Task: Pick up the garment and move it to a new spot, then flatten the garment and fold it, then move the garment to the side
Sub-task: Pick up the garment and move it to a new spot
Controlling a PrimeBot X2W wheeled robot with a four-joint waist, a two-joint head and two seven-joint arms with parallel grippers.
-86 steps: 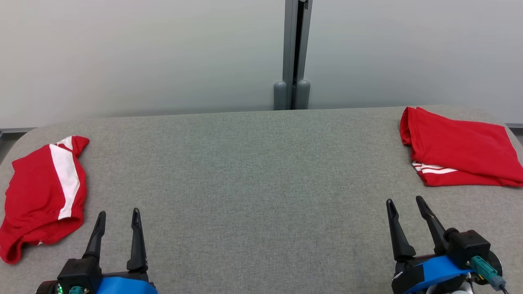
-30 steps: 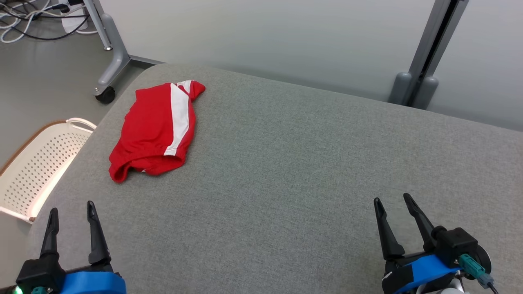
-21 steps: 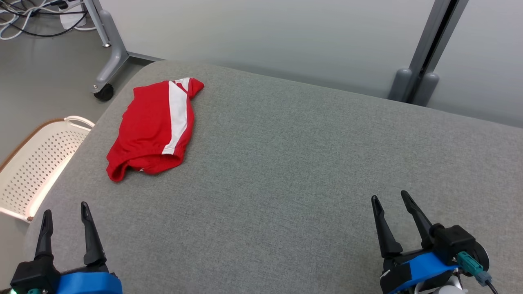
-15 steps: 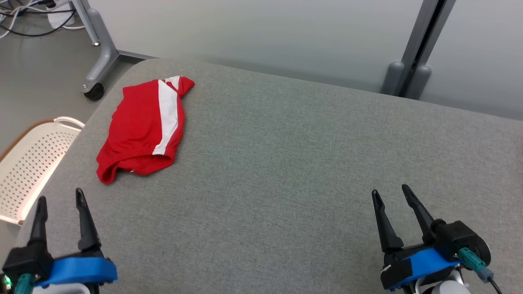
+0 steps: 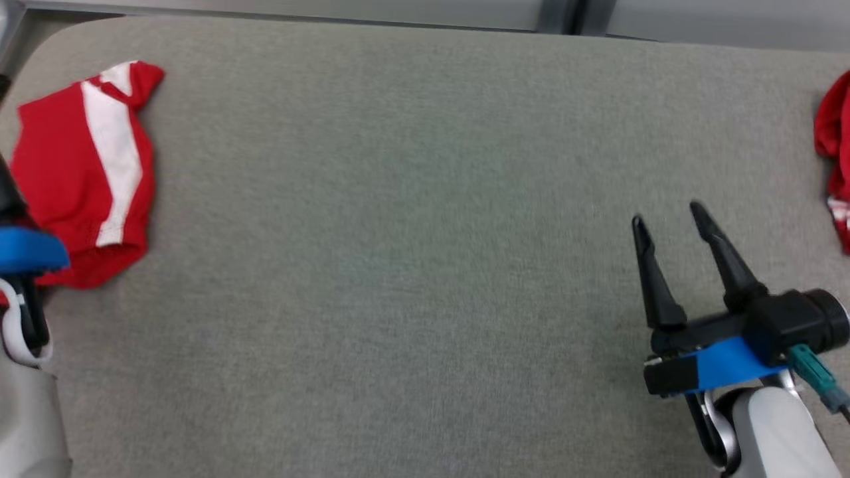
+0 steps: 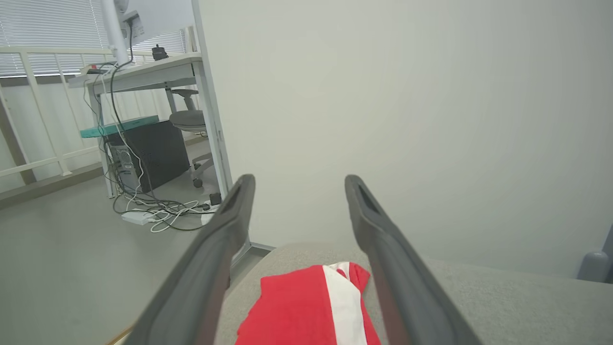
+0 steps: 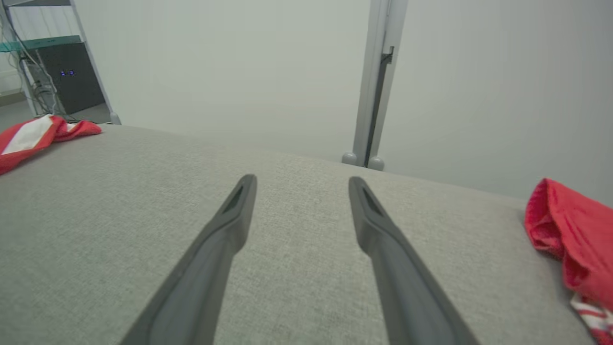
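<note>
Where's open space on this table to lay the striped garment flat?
The table is bare across its middle, between the striped garment at the left edge and the other red garment at the right edge. The right gripper hovers over its right part. Both side edges are crowded.

A grey fabric-topped table (image 5: 412, 265) with a rounded far-left corner carries two things, well apart: a rumpled red garment (image 5: 60, 166) with a white stripe at the far left, and a second red garment (image 5: 833, 126) at the right edge, partly cut off.
</note>
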